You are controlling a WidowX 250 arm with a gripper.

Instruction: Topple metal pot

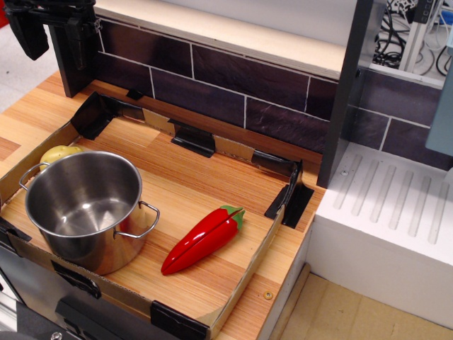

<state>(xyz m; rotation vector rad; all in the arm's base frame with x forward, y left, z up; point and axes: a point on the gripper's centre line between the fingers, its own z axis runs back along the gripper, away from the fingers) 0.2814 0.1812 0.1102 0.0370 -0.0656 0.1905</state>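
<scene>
Metal pot (86, 209) stands upright, open end up, empty inside, at front-left of the wooden counter (191, 184) w/ low cardboard walls (244, 283) around it; its two wire handles stick out left and right. Red pepper (204, 239) lies flat just right of the pot, not touching, green stem pointing to the back-right, and a yellowish item (58, 154) (can't ID it) sits right behind the pot, partly hidden by the rim. Gripper (51, 32) hangs at top-left, well apart from the pot, holding nothing, fingers look spread apart.
</scene>
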